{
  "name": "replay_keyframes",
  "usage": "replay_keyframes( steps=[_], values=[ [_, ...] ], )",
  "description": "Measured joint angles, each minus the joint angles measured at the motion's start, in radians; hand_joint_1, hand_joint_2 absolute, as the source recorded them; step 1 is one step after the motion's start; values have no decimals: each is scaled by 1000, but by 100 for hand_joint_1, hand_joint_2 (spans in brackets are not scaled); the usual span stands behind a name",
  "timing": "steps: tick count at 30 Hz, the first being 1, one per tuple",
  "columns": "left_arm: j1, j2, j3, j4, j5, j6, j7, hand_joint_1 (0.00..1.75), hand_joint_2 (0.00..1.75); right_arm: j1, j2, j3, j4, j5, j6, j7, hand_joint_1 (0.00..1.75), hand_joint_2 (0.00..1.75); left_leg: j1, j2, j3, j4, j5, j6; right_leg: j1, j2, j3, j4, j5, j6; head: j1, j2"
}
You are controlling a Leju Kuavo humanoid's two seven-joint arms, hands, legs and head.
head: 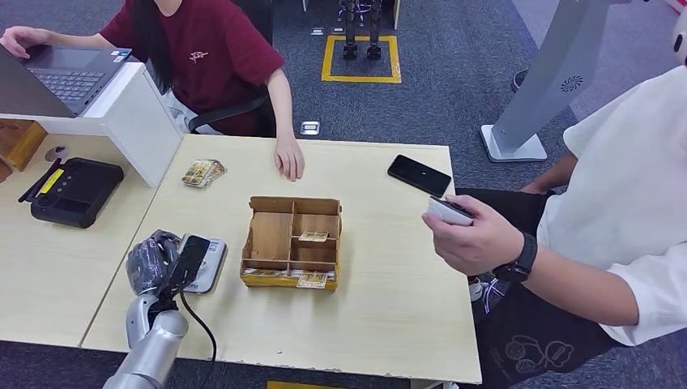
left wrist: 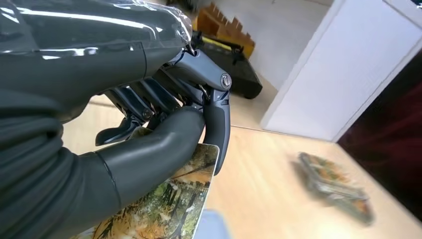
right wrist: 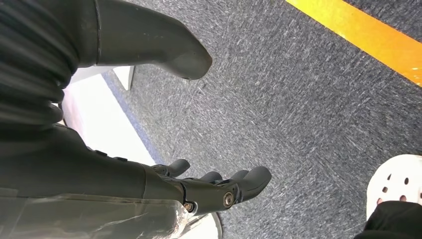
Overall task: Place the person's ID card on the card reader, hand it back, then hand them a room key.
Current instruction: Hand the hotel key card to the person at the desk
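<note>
The left robot hand (head: 152,261) pinches the picture-printed ID card (left wrist: 169,204) over the grey card reader (head: 209,263) on the pale wooden bench (head: 389,308); next, likely lifting it back toward the person. The right robot hand (right wrist: 219,186) hangs spread.

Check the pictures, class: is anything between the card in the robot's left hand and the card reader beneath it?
Nothing visible. The left hand holds the card right over the card reader; the wooden tray sits off to one side.

We see our silver left arm (head: 154,348) trailing a black cable (head: 202,328), its left hand (head: 154,261) dark grey under glossy clear film, with black fingers (left wrist: 219,124) pinned by round screws.
</note>
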Motion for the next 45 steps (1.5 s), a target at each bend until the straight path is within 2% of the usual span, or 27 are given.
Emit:
replay_keyframes(
  steps=[5, 11, 20, 30, 34, 39, 45],
  values=[
    [-23, 9, -16, -126, 191, -30, -68, 175, 175, 14, 0, 0, 1, 6, 2, 3, 0, 175, 0, -1, 0, 0, 0, 0, 0, 0, 0, 0, 0, 0, 0, 0],
    [-117, 30, -37, -159, 230, -37, -92, 175, 175, 16, 0, 10, 1, 13, 10, 7, 0, 175, 0, 0, 0, 0, 1, -1, 0, 0, 0, 0, 0, 0, 0, 0],
    [-226, 51, -62, -132, 191, 41, -100, 175, 175, 9, 0, 23, 1, 22, 22, 10, 0, 175, 0, 0, 0, 0, 1, -1, 0, 0, 0, 1, 1, 0, 0, 0],
    [-274, 51, -20, -84, 60, 50, -130, 175, 175, 3, 1, 39, 1, 25, 24, 10, 0, 175, 0, 0, 0, 0, 1, -1, 0, 0, 0, 1, 1, 0, 0, 0],
    [-278, 44, 10, -72, 31, 50, -155, 0, 175, 2, 2, 40, 1, 24, 24, 8, 0, 175, 0, 0, 0, 0, 1, -1, 0, 0, 0, 1, 1, 0, 0, 0],
    [-278, 39, 21, -63, 97, 50, -186, 0, 175, 2, 2, 42, 1, 24, 24, 8, 0, 175, 0, 0, 0, 0, 1, -1, 0, 0, 0, 1, 1, 0, 0, 0],
    [-278, 34, 21, -63, 212, 21, -131, 0, 175, 3, 2, 42, 1, 17, 20, 14, 0, 175, 0, 0, 0, 0, 1, -1, 0, 0, 0, 1, 1, 0, 0, 0]
  ],
)
